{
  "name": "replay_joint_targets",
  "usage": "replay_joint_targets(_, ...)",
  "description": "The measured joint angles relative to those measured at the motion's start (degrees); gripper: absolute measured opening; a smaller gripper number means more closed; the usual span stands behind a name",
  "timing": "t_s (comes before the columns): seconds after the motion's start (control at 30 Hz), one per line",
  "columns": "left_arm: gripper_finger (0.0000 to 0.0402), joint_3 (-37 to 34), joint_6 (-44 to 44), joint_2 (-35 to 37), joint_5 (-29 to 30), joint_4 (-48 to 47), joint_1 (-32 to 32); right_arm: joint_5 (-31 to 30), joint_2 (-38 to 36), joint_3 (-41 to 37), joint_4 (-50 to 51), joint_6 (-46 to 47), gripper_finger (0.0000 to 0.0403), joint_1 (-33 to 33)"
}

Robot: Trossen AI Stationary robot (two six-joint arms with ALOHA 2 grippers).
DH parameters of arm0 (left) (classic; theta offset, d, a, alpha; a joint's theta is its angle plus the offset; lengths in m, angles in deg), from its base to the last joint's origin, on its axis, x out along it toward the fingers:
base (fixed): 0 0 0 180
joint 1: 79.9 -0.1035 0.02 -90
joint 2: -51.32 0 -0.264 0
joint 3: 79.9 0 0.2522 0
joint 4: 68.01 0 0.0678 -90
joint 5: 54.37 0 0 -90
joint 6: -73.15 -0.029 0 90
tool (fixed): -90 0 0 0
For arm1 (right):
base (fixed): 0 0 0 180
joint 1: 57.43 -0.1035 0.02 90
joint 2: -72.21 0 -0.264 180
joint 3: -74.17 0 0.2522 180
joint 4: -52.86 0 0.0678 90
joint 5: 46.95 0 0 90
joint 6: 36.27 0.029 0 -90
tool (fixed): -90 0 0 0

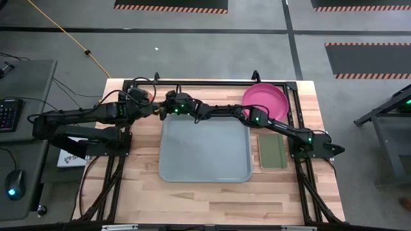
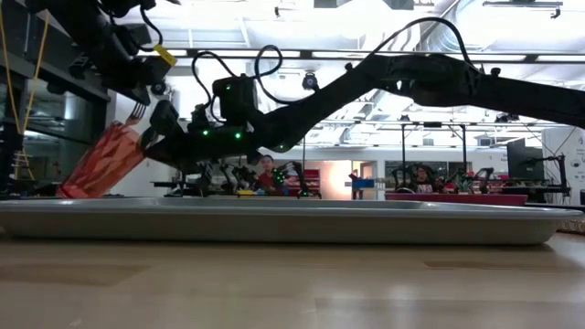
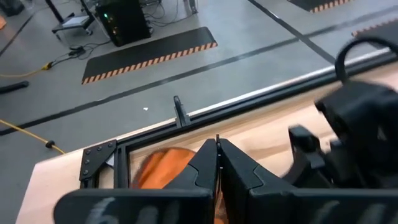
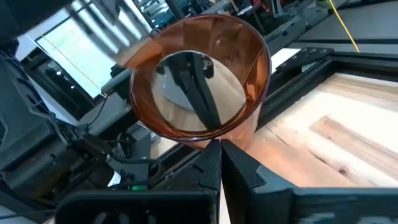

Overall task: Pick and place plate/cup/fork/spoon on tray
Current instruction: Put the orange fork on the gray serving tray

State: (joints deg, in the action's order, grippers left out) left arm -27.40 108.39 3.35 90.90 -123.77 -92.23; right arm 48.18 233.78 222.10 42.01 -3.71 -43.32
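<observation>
Around my wooden table [image 1: 192,192] I see a grey concrete floor [image 1: 212,54] with dark mats [image 1: 171,5] edged in orange-and-black stripes. A yellow cable [image 1: 70,35] runs across it on the far left. A desk [image 1: 22,128] with a keyboard [image 1: 8,114] and mouse [image 1: 13,186] stands left. Bright ceiling lights [image 2: 366,18] glow above distant workbenches [image 2: 457,194].

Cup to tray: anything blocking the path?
Nothing visible blocks it. The cup hangs tilted just off the tray's far-left corner, between the left hand and right hand. The nearby tray floor is bare; the plate sits off past the opposite far corner.
</observation>
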Motion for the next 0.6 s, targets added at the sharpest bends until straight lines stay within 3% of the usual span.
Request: replay_joint_targets(0.6, 0.0, -2.0, -2.1, 0.0, -8.6, -3.4, 0.0, 1.4, 0.0, 0.0, -5.9, -0.1, 0.0, -0.3)
